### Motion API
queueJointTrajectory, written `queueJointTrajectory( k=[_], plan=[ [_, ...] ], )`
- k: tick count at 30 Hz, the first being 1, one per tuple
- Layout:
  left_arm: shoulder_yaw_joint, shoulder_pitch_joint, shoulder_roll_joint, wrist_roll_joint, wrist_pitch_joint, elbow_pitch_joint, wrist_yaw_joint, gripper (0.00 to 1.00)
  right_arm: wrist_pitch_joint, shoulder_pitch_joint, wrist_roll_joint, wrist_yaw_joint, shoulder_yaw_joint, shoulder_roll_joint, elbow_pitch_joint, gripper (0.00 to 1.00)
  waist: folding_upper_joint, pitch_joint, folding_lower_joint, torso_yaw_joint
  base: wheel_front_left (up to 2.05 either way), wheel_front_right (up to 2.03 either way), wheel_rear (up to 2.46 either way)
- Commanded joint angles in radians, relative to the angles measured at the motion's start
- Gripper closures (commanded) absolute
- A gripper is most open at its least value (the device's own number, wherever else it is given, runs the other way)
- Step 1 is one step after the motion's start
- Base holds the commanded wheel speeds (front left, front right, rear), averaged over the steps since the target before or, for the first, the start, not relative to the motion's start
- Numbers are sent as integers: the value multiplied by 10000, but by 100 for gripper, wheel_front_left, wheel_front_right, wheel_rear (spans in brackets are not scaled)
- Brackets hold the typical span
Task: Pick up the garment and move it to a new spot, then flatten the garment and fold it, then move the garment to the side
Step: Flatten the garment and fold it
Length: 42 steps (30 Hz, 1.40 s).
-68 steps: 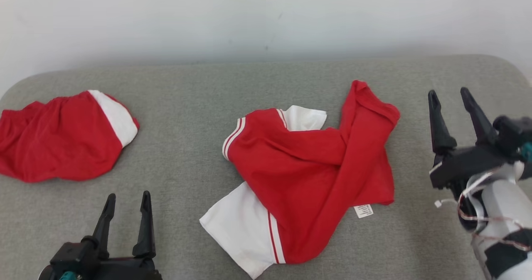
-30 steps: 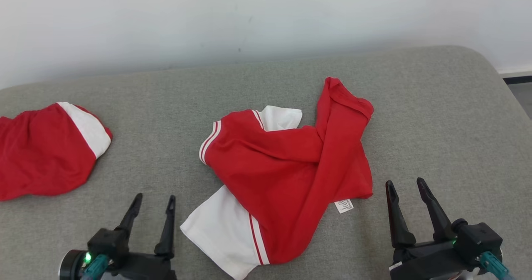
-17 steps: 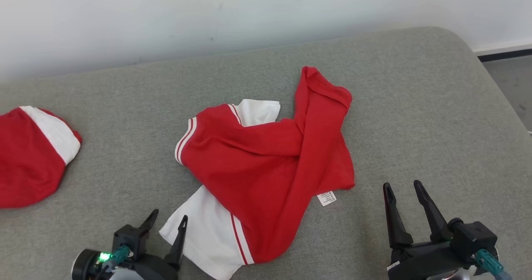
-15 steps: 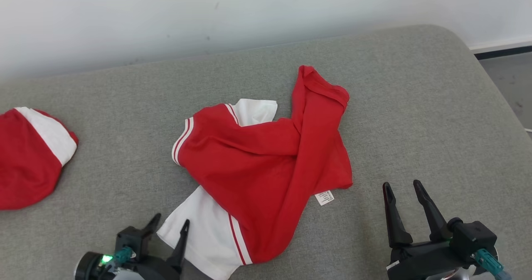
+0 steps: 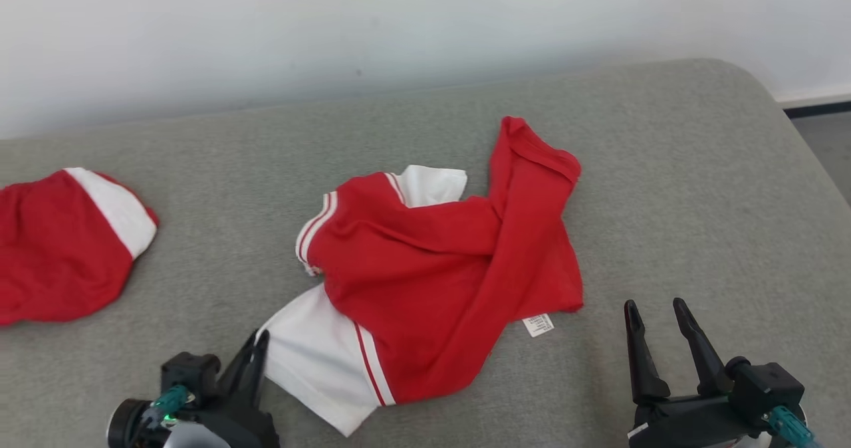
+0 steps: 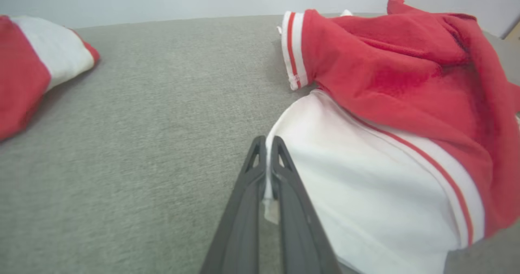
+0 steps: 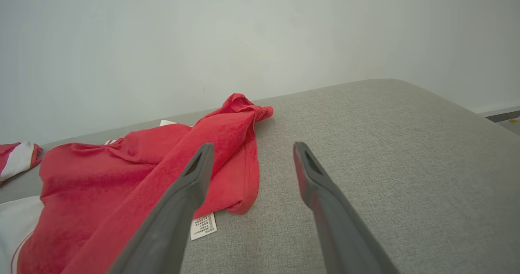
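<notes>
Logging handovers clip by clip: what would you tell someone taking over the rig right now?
Left gripper: shut on the garment at its white near edge.
Right gripper: open, empty, to the right of the garment.
Garment: crumpled mid-cushion, not yet lifted. A second garment lies far left.
Done: the first grasp.
Left: lift, move to a new spot, flatten, fold, set aside.
</notes>
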Motion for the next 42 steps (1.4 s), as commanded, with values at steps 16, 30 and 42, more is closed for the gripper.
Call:
queueJointTrajectory(
  k=[16,30,42],
  plan=[
    [1579,3145,49,-955,-64,-2629,1045,100,-8,318,-59,-26,-397,-18,664,0,0,-424,0,1606,0,0,0],
    [2411,3244,-581,-265,-58,-4603,1223,0,-8,35,11,-26,-268,-170,1136,0,0,-477,0,1393,0,0,0],
    [3174,3283,-1180,886,-59,-5665,585,0,-7,-699,-87,-26,282,-528,2393,0,0,-419,0,1393,0,0,0]
  ],
)
